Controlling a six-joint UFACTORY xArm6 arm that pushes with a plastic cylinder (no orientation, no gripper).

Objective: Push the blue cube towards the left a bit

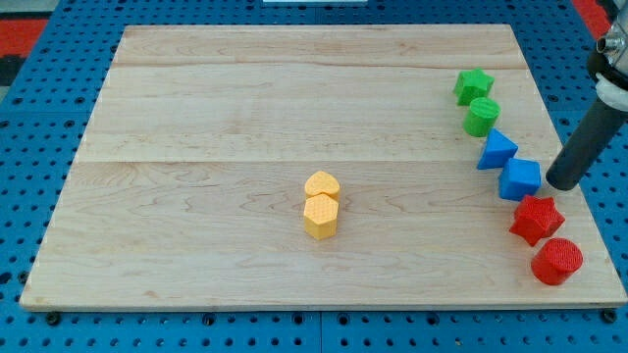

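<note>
The blue cube (520,179) sits on the wooden board (245,108) near the view's right edge. A blue triangular block (496,150) touches its upper left corner. My tip (561,183) is at the end of the dark rod, just to the right of the blue cube, with a small gap or light contact that I cannot tell apart. A red star block (536,218) lies just below the cube.
A red cylinder (557,261) lies at the bottom right. A green star block (473,85) and a green cylinder (481,116) stand above the blue blocks. A yellow heart block (321,184) and a yellow hexagon block (320,216) sit at the board's middle.
</note>
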